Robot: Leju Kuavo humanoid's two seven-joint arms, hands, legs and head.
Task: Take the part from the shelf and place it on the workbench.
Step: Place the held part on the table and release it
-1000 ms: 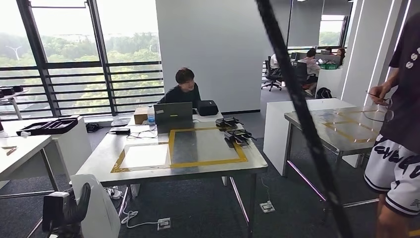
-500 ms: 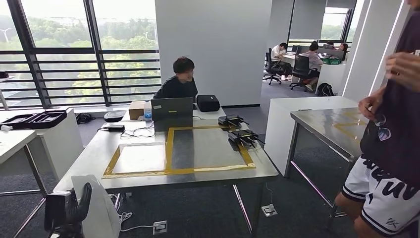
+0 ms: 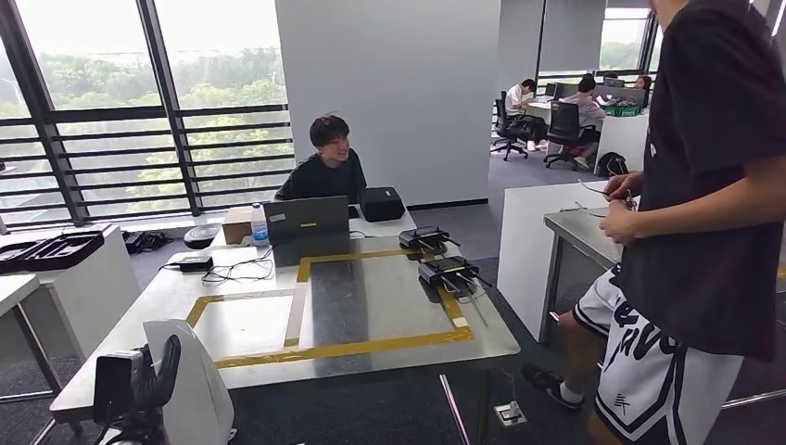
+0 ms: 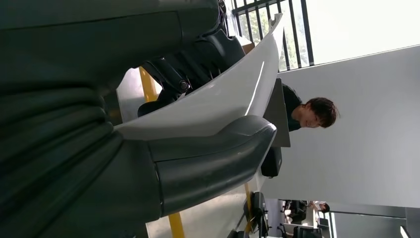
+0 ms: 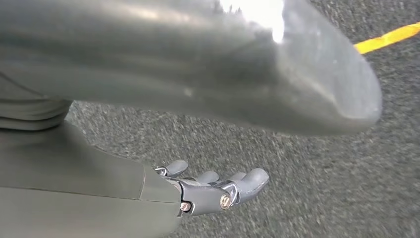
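**White part held at the left hand, steel bench ahead**

The left hand (image 3: 139,389) grips a smooth white curved plastic part (image 3: 190,389); in the left wrist view the thick grey thumb (image 4: 213,158) presses one face of the part (image 4: 218,99) and the dark fingers (image 4: 198,59) clamp the other face. The right hand (image 5: 213,191) hangs over grey carpet (image 5: 307,188), its fingers loosely spread with nothing in them.

Beyond the fingers of the left hand stands the stainless-steel bench (image 3: 259,306), marked with yellow tape rectangles (image 3: 371,345). On its far side, well away from the fingers, lie two black devices with cables (image 3: 445,271), a grey laptop (image 3: 306,218) and a clear water bottle (image 3: 259,225). A seated person in black (image 3: 324,167) faces the laptop. A standing person in a black shirt (image 3: 714,185) wears white shorts with black lettering that is too folded to read.
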